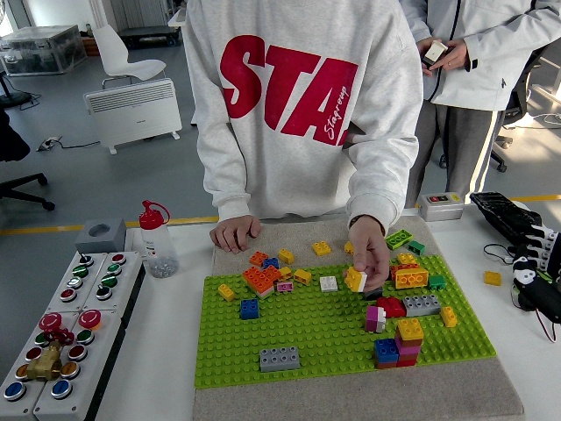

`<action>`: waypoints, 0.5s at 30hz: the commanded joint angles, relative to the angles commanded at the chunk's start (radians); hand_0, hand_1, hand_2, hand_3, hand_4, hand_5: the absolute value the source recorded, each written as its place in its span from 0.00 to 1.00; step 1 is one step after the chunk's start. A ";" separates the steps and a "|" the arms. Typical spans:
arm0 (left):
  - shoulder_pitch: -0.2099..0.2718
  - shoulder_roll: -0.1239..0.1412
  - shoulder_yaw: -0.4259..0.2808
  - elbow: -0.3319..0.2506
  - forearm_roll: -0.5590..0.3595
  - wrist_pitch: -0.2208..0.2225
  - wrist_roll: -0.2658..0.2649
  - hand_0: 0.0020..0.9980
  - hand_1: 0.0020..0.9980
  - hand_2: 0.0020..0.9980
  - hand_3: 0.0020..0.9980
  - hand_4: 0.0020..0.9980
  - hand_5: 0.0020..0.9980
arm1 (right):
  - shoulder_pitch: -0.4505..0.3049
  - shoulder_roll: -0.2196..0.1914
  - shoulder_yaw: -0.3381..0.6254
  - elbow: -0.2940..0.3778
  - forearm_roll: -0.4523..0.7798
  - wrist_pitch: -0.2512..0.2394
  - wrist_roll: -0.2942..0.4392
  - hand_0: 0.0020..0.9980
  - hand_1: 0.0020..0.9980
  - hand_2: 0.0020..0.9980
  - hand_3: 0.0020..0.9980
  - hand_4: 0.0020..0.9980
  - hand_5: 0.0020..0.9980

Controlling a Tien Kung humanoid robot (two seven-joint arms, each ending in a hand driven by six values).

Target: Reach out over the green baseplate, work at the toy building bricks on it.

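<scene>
**Robot hand waits at table's edge as a person sorts bricks**

The robot's right hand sits at the far right of the white table, off the green baseplate; its fingers are half-curled, and nothing is visibly in it. No left arm appears. A person in a grey sweatshirt leans over from the far side, one hand pinching a yellow brick above the studded plate, the other hand fisted on the felt-like beige mat, seemingly for support. Glossy, hard-edged plastic bricks lie scattered, a stacked tower at the plate's near right.
</scene>
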 joint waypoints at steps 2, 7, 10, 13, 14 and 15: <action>-0.002 0.001 0.000 0.000 -0.001 0.001 -0.002 0.68 0.69 0.67 0.62 0.36 1.00 | -0.003 0.009 0.005 0.000 0.045 0.005 0.012 0.55 0.60 0.62 0.65 0.37 0.13; -0.009 0.004 -0.002 0.000 -0.001 0.003 -0.006 0.68 0.69 0.67 0.62 0.36 1.00 | -0.011 0.024 0.007 -0.004 0.124 0.016 0.050 0.55 0.60 0.62 0.66 0.38 0.13; -0.012 0.006 0.000 0.000 -0.004 0.003 -0.009 0.68 0.69 0.67 0.62 0.36 1.00 | -0.018 0.031 0.006 -0.007 0.149 0.019 0.075 0.55 0.60 0.63 0.66 0.38 0.13; -0.014 0.007 0.001 0.000 -0.007 0.003 -0.011 0.68 0.69 0.67 0.62 0.36 1.00 | -0.021 0.039 0.007 -0.006 0.189 0.024 0.103 0.55 0.60 0.63 0.66 0.38 0.13; -0.015 0.007 0.001 0.000 -0.008 0.003 -0.011 0.68 0.69 0.67 0.62 0.36 1.00 | -0.021 0.041 0.007 -0.005 0.209 0.025 0.114 0.55 0.60 0.63 0.66 0.38 0.13; -0.015 0.008 0.002 0.000 -0.009 0.003 -0.012 0.68 0.69 0.67 0.62 0.36 1.00 | -0.022 0.043 0.007 -0.005 0.222 0.026 0.121 0.55 0.60 0.63 0.66 0.38 0.13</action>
